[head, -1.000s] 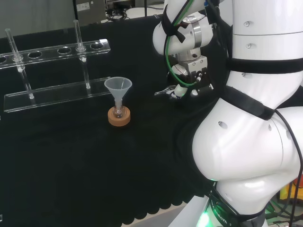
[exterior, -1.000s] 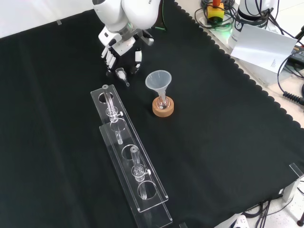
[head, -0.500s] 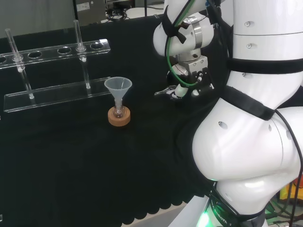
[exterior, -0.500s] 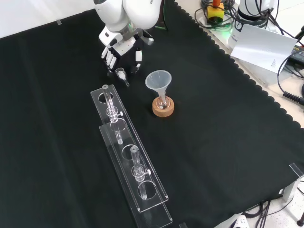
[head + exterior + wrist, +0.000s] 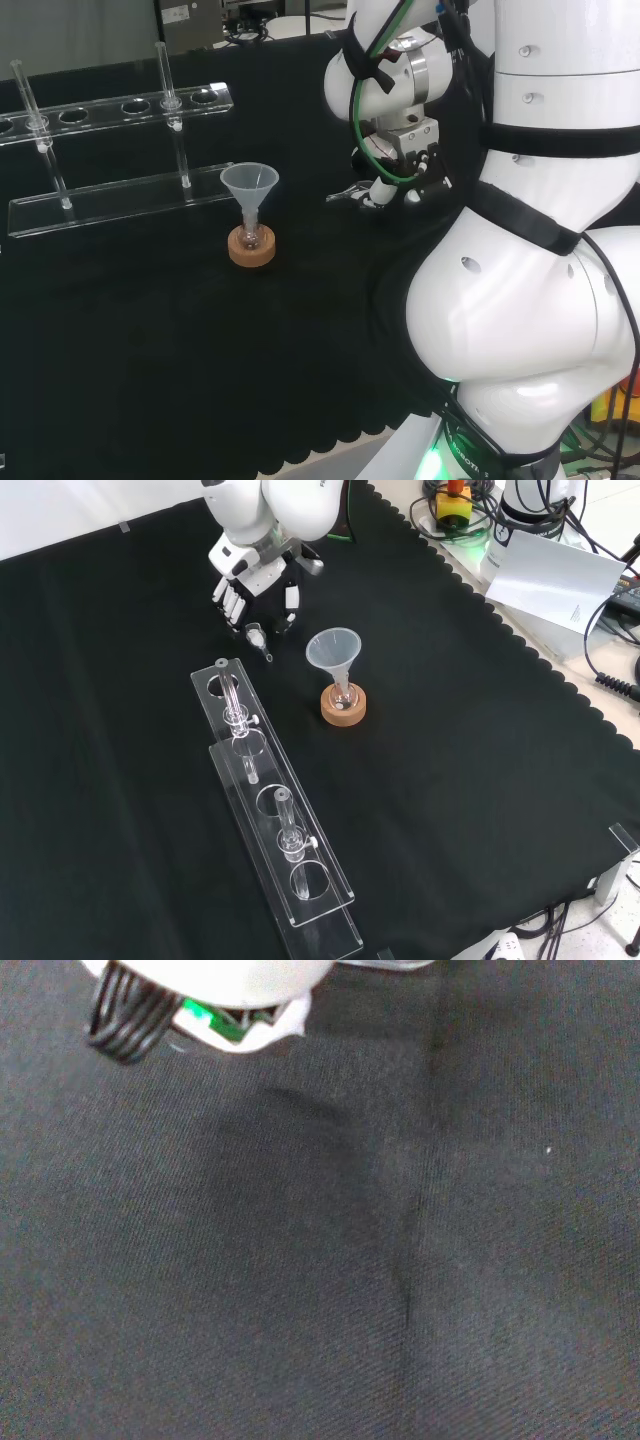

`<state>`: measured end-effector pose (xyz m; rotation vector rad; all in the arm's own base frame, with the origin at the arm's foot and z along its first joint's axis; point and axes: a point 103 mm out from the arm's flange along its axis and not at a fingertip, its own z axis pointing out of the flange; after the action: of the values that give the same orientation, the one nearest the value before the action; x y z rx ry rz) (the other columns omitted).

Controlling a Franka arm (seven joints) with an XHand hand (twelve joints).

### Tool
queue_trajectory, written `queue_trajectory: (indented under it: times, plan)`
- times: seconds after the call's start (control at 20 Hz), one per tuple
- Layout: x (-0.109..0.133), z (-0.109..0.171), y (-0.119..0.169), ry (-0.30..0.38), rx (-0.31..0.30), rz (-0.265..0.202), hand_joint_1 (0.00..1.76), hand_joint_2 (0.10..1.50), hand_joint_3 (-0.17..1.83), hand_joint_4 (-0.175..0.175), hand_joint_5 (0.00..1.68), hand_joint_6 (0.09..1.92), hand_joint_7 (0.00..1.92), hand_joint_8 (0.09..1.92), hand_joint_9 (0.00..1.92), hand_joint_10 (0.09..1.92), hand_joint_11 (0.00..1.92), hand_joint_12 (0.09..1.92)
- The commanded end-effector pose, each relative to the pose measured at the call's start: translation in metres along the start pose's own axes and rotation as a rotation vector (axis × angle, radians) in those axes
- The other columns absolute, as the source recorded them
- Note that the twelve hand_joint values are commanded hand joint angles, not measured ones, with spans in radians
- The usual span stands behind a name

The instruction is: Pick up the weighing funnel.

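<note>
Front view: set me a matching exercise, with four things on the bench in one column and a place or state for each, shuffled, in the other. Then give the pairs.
Column one
1. hand
2. weighing funnel
3. funnel
4. cork ring

Column two
A. orange-brown, under a small flask
B. small and clear, lying on the black cloth just below the fingers
C. white and black, at the view's top, holding nothing
D. standing mouth up, stem in the flask

Pairs: 1-C, 2-B, 3-D, 4-A
</note>
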<state>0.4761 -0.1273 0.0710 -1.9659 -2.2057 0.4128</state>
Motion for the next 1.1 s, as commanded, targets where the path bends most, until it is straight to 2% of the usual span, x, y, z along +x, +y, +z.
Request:
queue_trajectory:
  times: [0.05,0.45,0.75,1.1]
  plan:
    - [-0.002,0.000,0.000,0.009,0.003,0.001,0.98,0.60,0.65,0.008,0.59,0.67,0.65,0.69,0.76,0.50,0.45,1.28]
    - [0.017,0.001,0.007,0.000,0.002,-0.026,0.98,0.60,0.65,0.009,0.59,0.69,0.65,0.69,0.76,0.50,0.45,1.28]
    - [0.005,0.002,0.005,0.015,0.000,-0.026,0.98,0.60,0.65,0.010,0.59,0.70,0.64,0.69,0.76,0.50,0.45,1.28]
    - [0.003,0.002,0.005,0.018,0.003,-0.028,0.98,0.60,0.66,0.011,0.59,0.70,0.65,0.69,0.76,0.50,0.45,1.28]
